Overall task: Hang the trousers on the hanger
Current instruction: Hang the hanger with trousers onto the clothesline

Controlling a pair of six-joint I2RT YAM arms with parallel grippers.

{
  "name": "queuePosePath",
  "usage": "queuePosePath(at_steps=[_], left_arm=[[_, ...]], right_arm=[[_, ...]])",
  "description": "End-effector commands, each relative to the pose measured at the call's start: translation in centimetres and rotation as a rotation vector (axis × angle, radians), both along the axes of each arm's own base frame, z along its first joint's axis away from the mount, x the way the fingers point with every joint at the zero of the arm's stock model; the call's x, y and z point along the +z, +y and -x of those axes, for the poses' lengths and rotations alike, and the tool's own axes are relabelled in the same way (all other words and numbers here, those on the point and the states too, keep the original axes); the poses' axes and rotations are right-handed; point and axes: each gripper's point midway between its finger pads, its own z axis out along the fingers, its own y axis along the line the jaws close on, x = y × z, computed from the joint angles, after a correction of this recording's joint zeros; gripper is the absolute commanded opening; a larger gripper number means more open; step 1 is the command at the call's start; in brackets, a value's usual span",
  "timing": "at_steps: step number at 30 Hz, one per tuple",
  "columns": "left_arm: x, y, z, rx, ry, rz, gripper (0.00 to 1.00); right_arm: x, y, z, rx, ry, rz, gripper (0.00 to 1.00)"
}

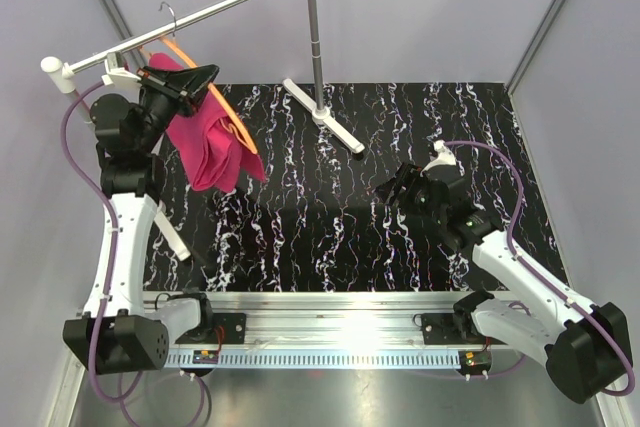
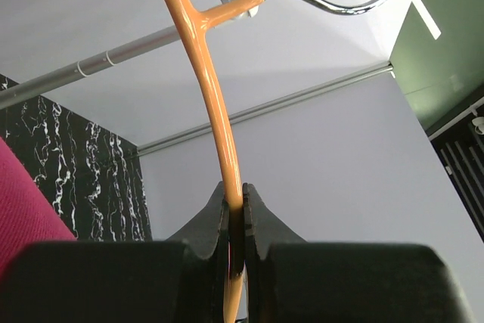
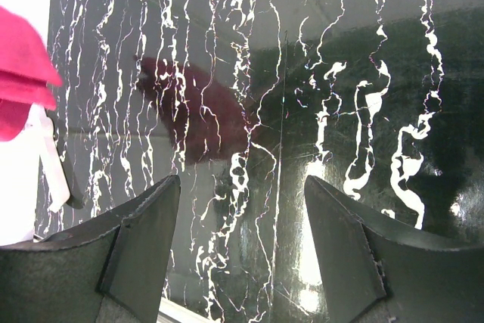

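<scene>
The magenta trousers (image 1: 208, 142) hang folded over the orange hanger (image 1: 232, 117), whose wire hook (image 1: 169, 15) sits at the silver rail. My left gripper (image 1: 200, 75) is shut on the hanger's arm; in the left wrist view the orange arm (image 2: 215, 104) runs up from between the closed jaws of the left gripper (image 2: 237, 206) to the hook (image 2: 348, 5). A bit of the trousers (image 2: 23, 209) shows at the lower left. My right gripper (image 1: 398, 187) is open and empty over the table; in its wrist view (image 3: 242, 194) the trousers (image 3: 23, 73) show at the left edge.
The silver rail (image 1: 200, 17) with white end caps stands on a grey post (image 1: 317, 42) with a white foot (image 1: 325, 115) at the back of the black marbled table (image 1: 400, 127). Grey walls close in on both sides. A metal rail (image 1: 340, 332) runs along the near edge.
</scene>
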Motion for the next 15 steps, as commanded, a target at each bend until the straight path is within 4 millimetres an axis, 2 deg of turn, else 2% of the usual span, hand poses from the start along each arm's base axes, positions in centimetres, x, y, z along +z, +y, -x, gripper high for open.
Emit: queuePosePath(at_steps=[1,8,15], left_arm=[[7.7,-0.3,3.3,-0.041,-0.316,-0.027,0.00],[6.9,1.0,1.8,-0.017,-0.296,-0.025,0.00],[4.1,1.3,0.5,-0.005,-0.244,-0.035,0.00]], right_arm=[[1.1,0.0,-0.5,-0.007,-0.051,-0.003,0.74],[1.2,-0.2,-0.4,-0.008,-0.055,0.000,0.74],[1.1,-0.1,-0.5,-0.007,-0.050,-0.002,0.75]])
